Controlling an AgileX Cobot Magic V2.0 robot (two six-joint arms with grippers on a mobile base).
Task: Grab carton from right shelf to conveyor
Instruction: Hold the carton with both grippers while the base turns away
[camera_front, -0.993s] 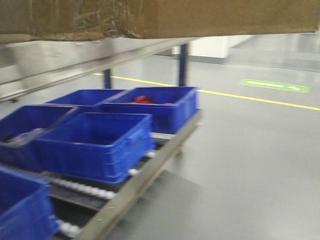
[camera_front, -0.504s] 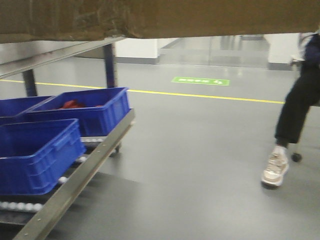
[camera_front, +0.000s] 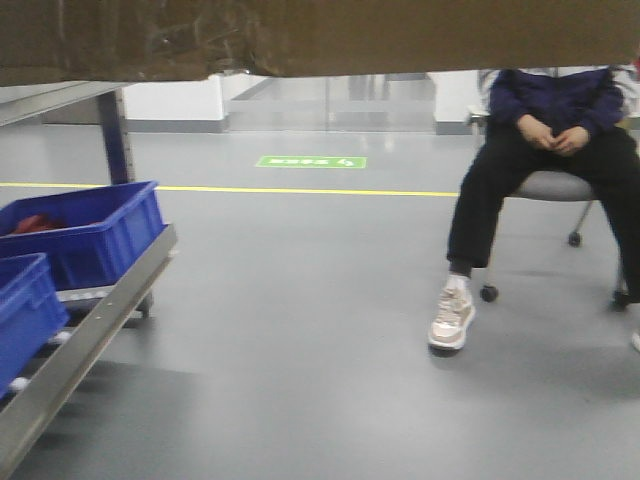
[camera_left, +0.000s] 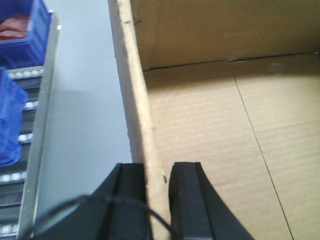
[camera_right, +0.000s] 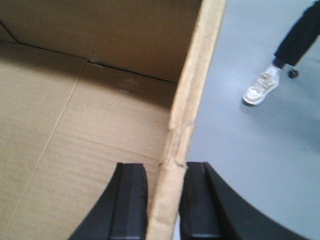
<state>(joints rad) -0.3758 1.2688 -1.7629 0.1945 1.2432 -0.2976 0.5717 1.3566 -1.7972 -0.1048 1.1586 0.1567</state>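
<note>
The brown carton (camera_front: 320, 35) fills the top of the front view, taped seam along its lower edge, held up off the floor. My left gripper (camera_left: 157, 172) is shut on the carton's left wall (camera_left: 135, 100), one finger inside and one outside. My right gripper (camera_right: 167, 172) is shut on the carton's right wall (camera_right: 192, 95) the same way. The open carton's inside floor shows in both wrist views. The right shelf (camera_front: 85, 320), with its steel rail and blue bins (camera_front: 85, 230), is at the lower left of the front view. The conveyor is out of view.
A seated person (camera_front: 545, 170) on a wheeled chair is at the right, feet on the glossy grey floor (camera_front: 300, 350); their shoe (camera_right: 260, 87) shows in the right wrist view. A yellow floor line (camera_front: 300, 190) and a green marking (camera_front: 310, 161) lie ahead.
The view has swung to the right with the carton held: the shelf and bins slid to the left edge, and the seated person has come into view at the right.
</note>
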